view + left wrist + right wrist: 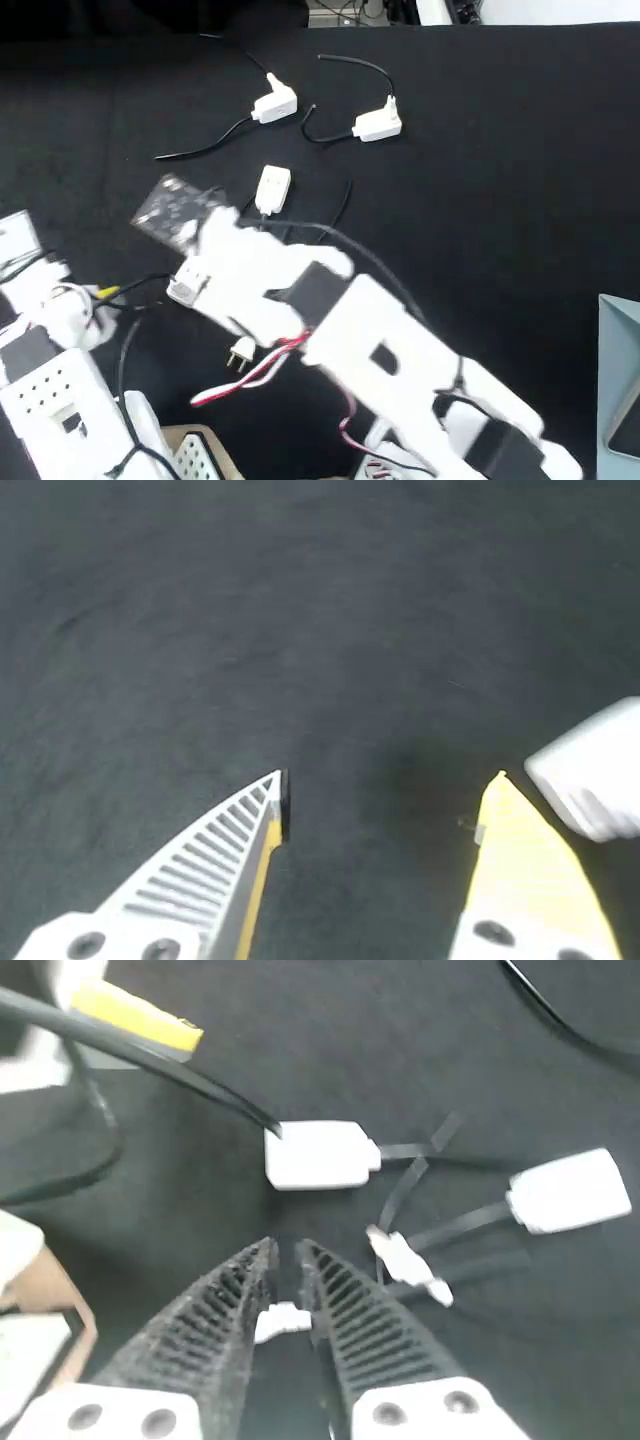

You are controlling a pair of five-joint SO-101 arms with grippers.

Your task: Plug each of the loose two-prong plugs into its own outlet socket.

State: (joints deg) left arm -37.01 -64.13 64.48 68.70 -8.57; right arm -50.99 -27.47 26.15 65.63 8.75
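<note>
Left pincer [390,780] spread wide over bare table [200,600], holding nothing. Right pincer [286,1250] pressed nearly together, holding nothing, a small white plug [283,1322] on the table below showing between the ribbed fingers [200,1330]. Looks like an empty-handed move. Needs a plug gripped, prongs lined up with slots, then a straight push. Nearest white socket block [318,1155] just ahead of the tips, not touching; another corded block [568,1190] farther off.
</note>
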